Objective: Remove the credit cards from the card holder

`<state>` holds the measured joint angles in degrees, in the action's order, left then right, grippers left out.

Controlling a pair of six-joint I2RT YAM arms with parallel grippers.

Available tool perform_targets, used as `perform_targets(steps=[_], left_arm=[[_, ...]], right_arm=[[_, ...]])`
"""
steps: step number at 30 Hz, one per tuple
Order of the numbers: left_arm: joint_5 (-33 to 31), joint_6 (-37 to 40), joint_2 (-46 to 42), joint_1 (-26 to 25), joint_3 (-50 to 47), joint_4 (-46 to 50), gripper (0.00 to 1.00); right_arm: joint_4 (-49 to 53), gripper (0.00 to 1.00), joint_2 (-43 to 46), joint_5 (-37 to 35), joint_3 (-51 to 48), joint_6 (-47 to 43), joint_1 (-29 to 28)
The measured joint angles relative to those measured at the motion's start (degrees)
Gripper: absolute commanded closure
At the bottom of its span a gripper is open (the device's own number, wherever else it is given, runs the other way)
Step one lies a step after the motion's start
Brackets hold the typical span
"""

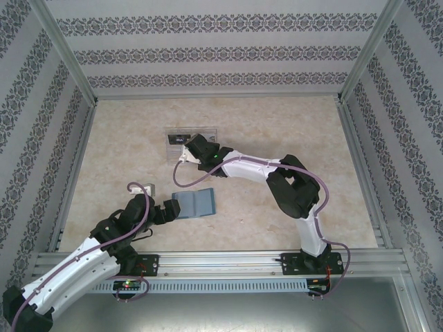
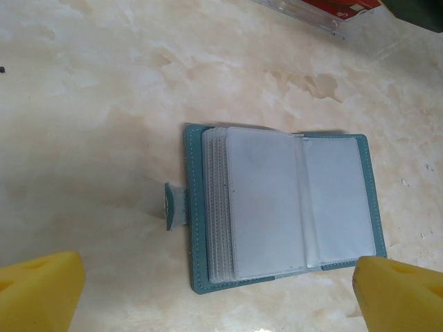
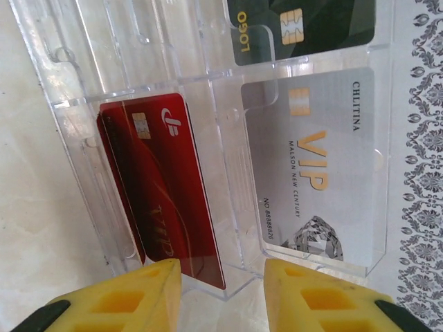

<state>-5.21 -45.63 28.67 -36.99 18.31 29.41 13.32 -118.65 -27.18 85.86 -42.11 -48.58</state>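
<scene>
Seeing card holder [image 2: 277, 207] flat on table [image 2: 83, 104], opened, clear sleeves up, tab sticking out one side. Reading left gripper [image 2: 220, 297] as spread fully, gripping nothing, just short of holder. Reading right gripper [image 3: 223, 297] as partly parted, empty, over clear tray [image 3: 69, 83]; red card [image 3: 159, 194] ending near the gap.

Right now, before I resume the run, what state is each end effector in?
Left end effector: open, holding nothing, facing the card holder.
Right end effector: partly open, holding nothing, at the clear tray.
</scene>
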Motion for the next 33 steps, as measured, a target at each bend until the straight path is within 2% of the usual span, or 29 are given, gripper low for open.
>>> perform_targets(steps=[5, 10, 18, 33], left_arm=[[0.00, 0.00, 0.00, 0.00, 0.00, 0.00, 0.00], [0.00, 0.00, 0.00, 0.00, 0.00, 0.00, 0.00], [0.00, 0.00, 0.00, 0.00, 0.00, 0.00, 0.00], [0.00, 0.00, 0.00, 0.00, -0.02, 0.00, 0.00]], right_arm=[[-0.61, 0.61, 0.00, 0.09, -0.04, 1.42, 0.09], [-0.70, 0.55, 0.92, 2.51, -1.64, 3.08, 0.07], [-0.28, 0.54, 1.40, 5.16, -2.80, 3.85, 0.04], [-1.73, 0.55, -2.54, -1.81, 1.31, 6.32, 1.11]])
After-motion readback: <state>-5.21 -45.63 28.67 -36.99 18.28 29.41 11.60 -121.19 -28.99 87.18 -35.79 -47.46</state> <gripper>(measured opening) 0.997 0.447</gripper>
